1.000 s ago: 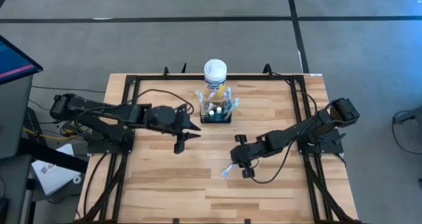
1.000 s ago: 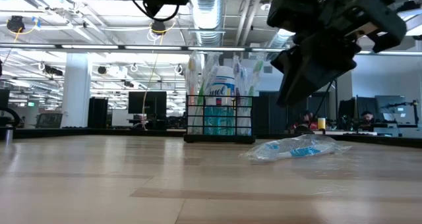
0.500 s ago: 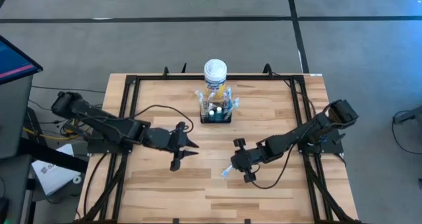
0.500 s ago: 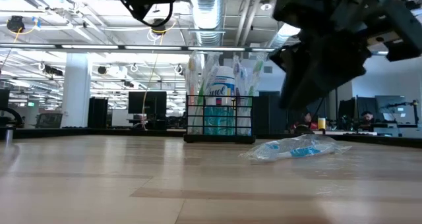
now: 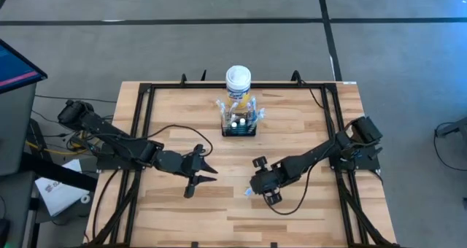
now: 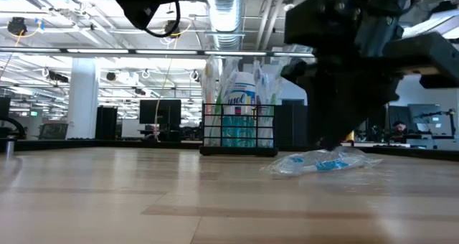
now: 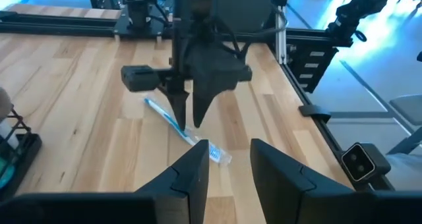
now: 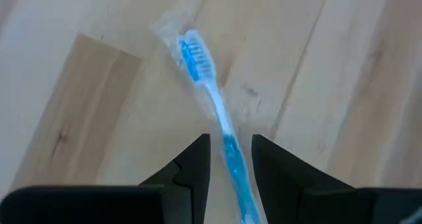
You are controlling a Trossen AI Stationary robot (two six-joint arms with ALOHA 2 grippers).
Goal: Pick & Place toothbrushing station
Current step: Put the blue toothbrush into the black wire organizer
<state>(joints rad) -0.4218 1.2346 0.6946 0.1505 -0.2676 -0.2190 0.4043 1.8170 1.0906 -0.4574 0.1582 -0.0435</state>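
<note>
Your right fingers (image 8: 229, 159) stand slightly spread, straddling the handle of the wrapped blue toothbrush (image 8: 210, 99) without pinching it; the handle runs through the gap between them, and the bristle end points away from the fingers across the bench (image 5: 306, 138). So you are at the pick step, lined up on the brush just before the grasp. What I judge comes next is to press the fingers together on the handle and check that the clear wrapper does not slip. Your left fingers (image 7: 225, 168) are also slightly spread and hold nothing; they hover above the bench, facing the toothbrush from the other side. The black wire caddy (image 5: 239, 122), already stocked with brushes, stands well apart from the toothbrush toward the far edge of the bench, with the white-lidded yellow canister (image 5: 238, 82) just behind it.
</note>
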